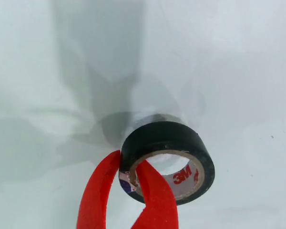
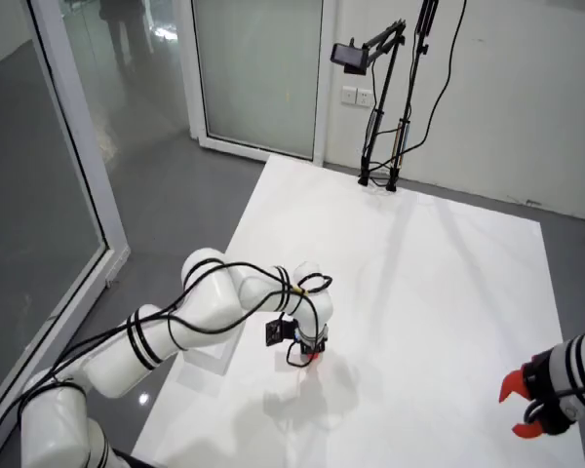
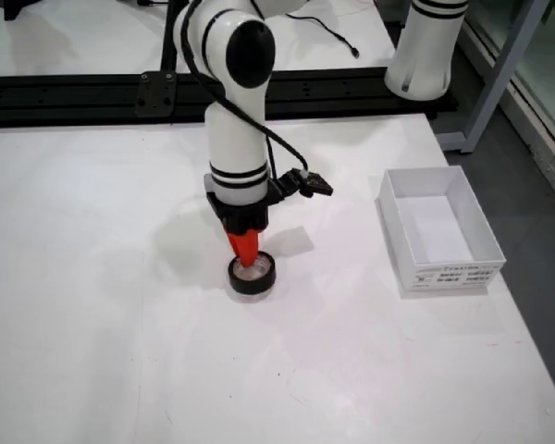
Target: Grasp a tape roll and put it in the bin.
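Observation:
A black tape roll (image 1: 168,143) with a "3M" printed core lies flat on the white table (image 3: 92,277). My gripper (image 1: 127,164) points straight down at it, with one red finger outside the roll's near wall and the other inside the core. The two fingers pinch that wall. From the front view, the roll (image 3: 252,276) sits directly under the red fingertips of the gripper (image 3: 247,259) and seems to rest on the table. The white bin (image 3: 444,275) stands open and empty to the roll's right. In the high view the gripper (image 2: 307,356) mostly hides the roll.
A second white arm with a red gripper (image 2: 526,405) hangs still at the lower right of the high view; my own arm's base (image 3: 425,46) stands behind the bin. A black rail (image 3: 92,92) runs along the table's back. A camera stand (image 2: 380,88) sits at the far end.

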Controlling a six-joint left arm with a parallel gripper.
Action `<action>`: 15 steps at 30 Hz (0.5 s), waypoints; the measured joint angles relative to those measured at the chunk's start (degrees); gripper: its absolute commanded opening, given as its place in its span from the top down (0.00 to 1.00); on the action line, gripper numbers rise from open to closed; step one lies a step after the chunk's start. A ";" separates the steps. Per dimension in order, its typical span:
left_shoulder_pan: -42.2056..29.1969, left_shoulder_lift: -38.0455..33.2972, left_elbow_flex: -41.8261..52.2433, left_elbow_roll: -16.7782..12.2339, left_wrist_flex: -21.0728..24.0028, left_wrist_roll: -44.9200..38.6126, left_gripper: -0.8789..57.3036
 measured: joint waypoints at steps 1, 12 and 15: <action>-0.05 0.03 -0.65 0.00 0.72 0.18 1.00; -0.26 -2.89 -6.60 1.23 9.82 2.46 1.00; -0.07 -5.09 -6.12 1.48 11.68 2.74 1.00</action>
